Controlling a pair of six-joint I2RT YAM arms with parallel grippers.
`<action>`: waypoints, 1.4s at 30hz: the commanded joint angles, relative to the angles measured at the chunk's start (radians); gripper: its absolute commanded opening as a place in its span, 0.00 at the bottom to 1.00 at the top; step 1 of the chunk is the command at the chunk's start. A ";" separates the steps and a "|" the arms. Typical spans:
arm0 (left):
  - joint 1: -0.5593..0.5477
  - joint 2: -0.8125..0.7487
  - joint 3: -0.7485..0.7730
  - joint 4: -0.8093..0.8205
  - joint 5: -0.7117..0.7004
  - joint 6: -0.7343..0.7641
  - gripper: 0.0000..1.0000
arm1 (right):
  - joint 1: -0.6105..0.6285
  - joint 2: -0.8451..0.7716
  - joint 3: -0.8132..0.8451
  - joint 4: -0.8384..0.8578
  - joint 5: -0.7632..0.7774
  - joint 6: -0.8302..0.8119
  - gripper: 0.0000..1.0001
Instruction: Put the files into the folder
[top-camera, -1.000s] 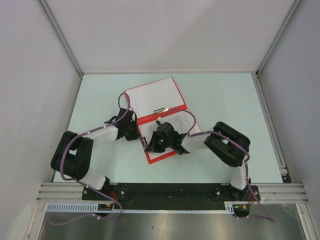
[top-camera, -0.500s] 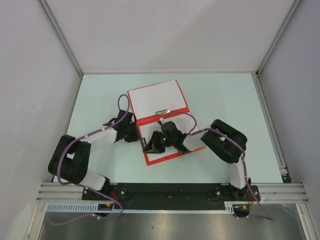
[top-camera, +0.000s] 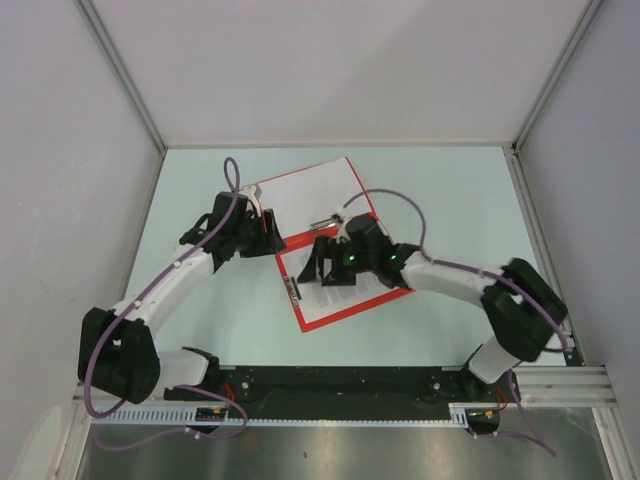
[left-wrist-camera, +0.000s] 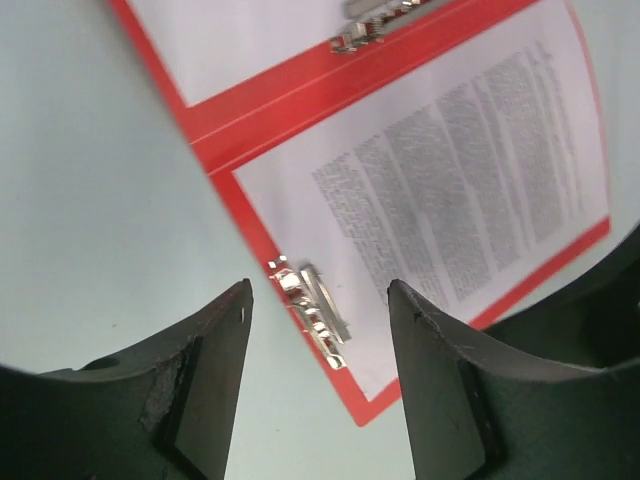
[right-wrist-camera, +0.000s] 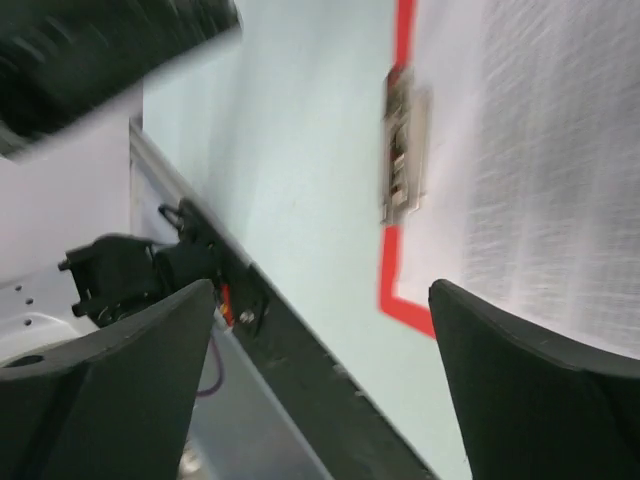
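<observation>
Both arms have lifted over the last second. The left gripper (left-wrist-camera: 318, 290) has slid up to the folder's 10 o'clock corner, and the right gripper (right-wrist-camera: 322, 290) has lifted and drawn back a little toward 3 o'clock over the near half. The red folder (left-wrist-camera: 262, 110) has also twisted a bit on the table (top-camera: 450, 190).

It's lying open mid-table. A printed sheet (left-wrist-camera: 470, 180) of the files sits on the half toward 6 o'clock, and another white sheet (top-camera: 310, 190) on the half toward 12. Both grippers have their fingers spread with nothing between them.

The worry is the paper. It looks loose, and it's hard to tell whether the metal clip (left-wrist-camera: 312, 305) at the folder's 8 o'clock edge is actually biting it. If the right fingers drag across the sheet, it'll probably skate off or crumple. The folder looks slick too, so any sideways nudge could spin it again. Flip the cover with the sheet skewed and a corner ends up sticking out.
</observation>
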 joint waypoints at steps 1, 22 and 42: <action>-0.042 0.014 0.000 0.052 0.155 -0.003 0.63 | -0.256 -0.157 0.049 -0.395 0.210 -0.296 0.97; -0.182 -0.330 -0.163 0.103 0.359 -0.164 0.72 | -0.617 0.138 -0.013 -0.182 -0.219 -0.479 0.73; -0.173 -0.829 -0.236 -0.379 -0.006 -1.093 1.00 | -0.138 0.165 -0.306 1.003 0.085 0.831 0.00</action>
